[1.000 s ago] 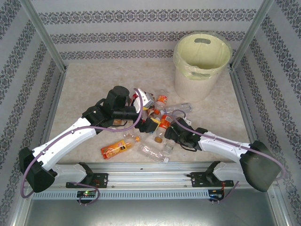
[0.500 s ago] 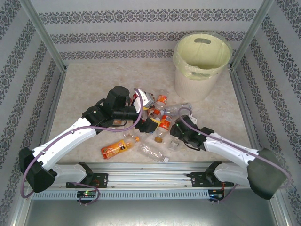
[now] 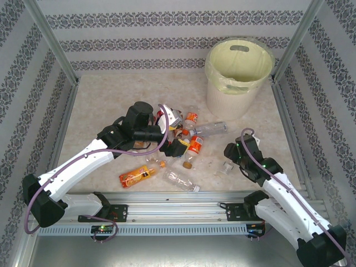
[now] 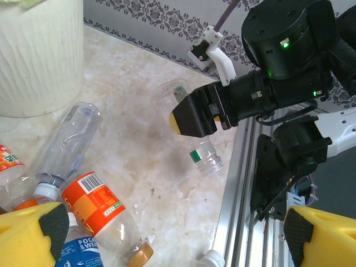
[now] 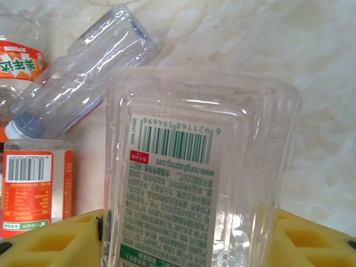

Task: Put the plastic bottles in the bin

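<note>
Looking from above: bin (image 3: 239, 78) set at far right corner of tabletop (image 3: 111, 105); plastic bottles (image 3: 189, 142) heaped mid-tabletop, toward near edge. Left gripper (image 3: 179, 146) poised over heap; right gripper (image 3: 230, 156) seen right of heap, close to near edge.

Left wrist view: own fingers (image 4: 28, 233) spread wide, orange-labelled bottle (image 4: 103, 214) lying between them. Right gripper clamped on clear bottle (image 4: 203, 156), tilted above tabletop.

Right wrist view: clear bottle gripped between yellow pads (image 5: 50, 239), barcode label (image 5: 172, 142) turned to camera.
</note>
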Motion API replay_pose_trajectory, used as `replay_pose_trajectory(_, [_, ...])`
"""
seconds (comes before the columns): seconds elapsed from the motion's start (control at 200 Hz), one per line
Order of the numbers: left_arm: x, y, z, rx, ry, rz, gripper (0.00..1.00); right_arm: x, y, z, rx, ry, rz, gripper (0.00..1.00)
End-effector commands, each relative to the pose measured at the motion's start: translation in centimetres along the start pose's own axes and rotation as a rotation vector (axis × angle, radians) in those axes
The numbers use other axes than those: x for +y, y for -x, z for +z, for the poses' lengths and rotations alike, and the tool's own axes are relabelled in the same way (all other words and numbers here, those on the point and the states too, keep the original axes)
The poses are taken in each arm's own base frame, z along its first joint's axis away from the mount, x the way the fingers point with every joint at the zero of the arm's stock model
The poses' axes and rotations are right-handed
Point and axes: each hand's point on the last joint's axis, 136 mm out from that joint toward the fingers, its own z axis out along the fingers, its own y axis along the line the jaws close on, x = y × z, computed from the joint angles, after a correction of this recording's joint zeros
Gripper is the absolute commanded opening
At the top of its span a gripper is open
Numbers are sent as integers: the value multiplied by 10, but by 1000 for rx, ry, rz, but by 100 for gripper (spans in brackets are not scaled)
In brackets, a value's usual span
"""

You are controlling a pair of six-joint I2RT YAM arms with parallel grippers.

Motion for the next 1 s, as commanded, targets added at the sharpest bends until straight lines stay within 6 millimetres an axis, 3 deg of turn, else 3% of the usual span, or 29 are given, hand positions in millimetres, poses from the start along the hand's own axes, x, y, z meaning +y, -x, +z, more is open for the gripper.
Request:
replay_pose_trajectory(0.0, [-11,12,-1,-42,-32,22,100,6,13,-16,-11,16,-62,59])
replay_pose_trajectory(0.255, [-10,14,-5,-52,-8,37,100,17,46,-45,-74,27,-108,58])
replay_pose_trajectory(0.5, [-11,16,-7,-61,-9,38,100,36,93,-84,-177,43,-154,59])
replay_pose_trajectory(0.999, [-9,15,-7,-60,1,42,100,115,220,-143,-450,162,-212,59])
